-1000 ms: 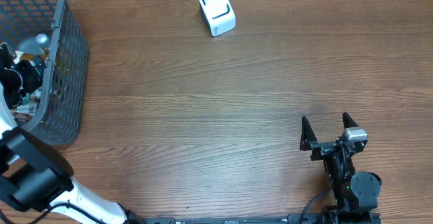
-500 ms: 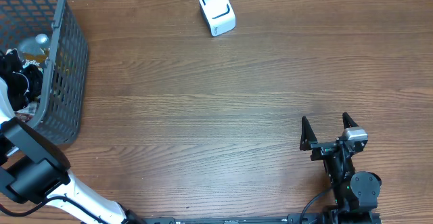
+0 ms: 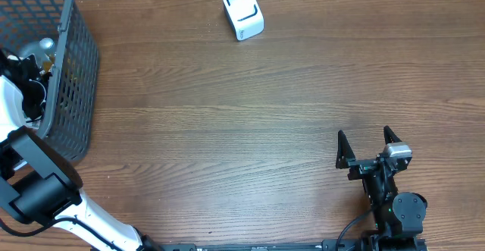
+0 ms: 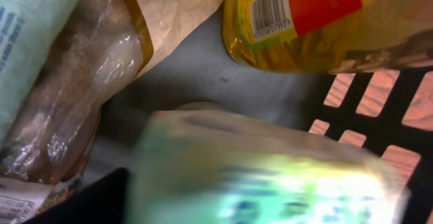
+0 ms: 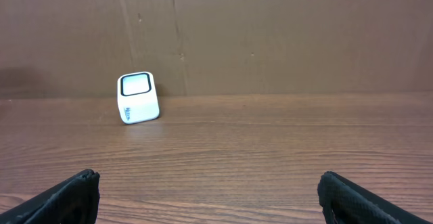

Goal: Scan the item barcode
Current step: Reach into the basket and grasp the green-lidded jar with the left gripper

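Observation:
My left gripper point(image 3: 27, 78) is down inside the grey mesh basket point(image 3: 76, 61). In the left wrist view a blurred green and white packet point(image 4: 270, 176) fills the space between its jaws, lying against the black left finger point(image 4: 101, 200); the other finger is hidden, so the grip is unclear. Above it lies a bottle of yellow liquid with a barcode point(image 4: 270, 11) facing up. The white barcode scanner point(image 3: 243, 13) stands at the table's far edge, and shows too in the right wrist view point(image 5: 138, 97). My right gripper point(image 3: 369, 146) rests open and holds nothing near the front right.
A clear bag of brown contents point(image 4: 74, 95) and a pale blue packet point(image 4: 24, 34) lie in the basket beside the green one. The basket's mesh wall point(image 4: 379, 95) is close on the right. A brown cardboard wall point(image 5: 270, 34) backs the wooden table point(image 3: 250, 130).
My left gripper has shifted slightly inside the basket and its jaws have narrowed around the green packet. The right arm has not moved.

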`<action>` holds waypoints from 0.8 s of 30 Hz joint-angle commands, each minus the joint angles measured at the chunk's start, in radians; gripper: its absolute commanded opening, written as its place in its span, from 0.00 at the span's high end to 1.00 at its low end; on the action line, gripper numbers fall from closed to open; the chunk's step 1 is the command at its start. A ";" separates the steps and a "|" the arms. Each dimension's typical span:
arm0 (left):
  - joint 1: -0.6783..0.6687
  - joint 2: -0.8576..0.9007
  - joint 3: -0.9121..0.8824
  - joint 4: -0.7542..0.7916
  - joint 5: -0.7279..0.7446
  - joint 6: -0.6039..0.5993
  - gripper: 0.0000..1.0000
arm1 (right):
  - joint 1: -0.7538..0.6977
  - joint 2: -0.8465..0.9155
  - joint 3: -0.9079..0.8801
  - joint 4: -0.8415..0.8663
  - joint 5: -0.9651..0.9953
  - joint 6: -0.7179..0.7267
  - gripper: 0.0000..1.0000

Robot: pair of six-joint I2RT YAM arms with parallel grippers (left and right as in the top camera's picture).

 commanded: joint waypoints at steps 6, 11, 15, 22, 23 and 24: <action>-0.002 0.005 -0.007 -0.016 -0.041 0.015 0.45 | -0.005 -0.008 -0.011 0.002 0.002 -0.005 0.00; 0.000 -0.019 0.070 -0.082 -0.095 -0.031 0.50 | -0.005 -0.008 -0.011 0.002 0.002 -0.005 0.00; 0.000 -0.067 0.193 -0.161 -0.148 -0.087 0.50 | -0.005 -0.008 -0.011 0.002 0.002 -0.005 0.00; -0.001 -0.173 0.466 -0.259 -0.173 -0.191 0.58 | -0.005 -0.008 -0.011 0.002 0.002 -0.005 0.00; -0.001 -0.185 0.501 -0.269 -0.172 -0.207 0.60 | -0.005 -0.008 -0.011 0.002 0.002 -0.005 0.00; -0.003 -0.199 0.540 -0.279 -0.171 -0.226 0.62 | -0.005 -0.008 -0.011 0.002 0.002 -0.005 0.00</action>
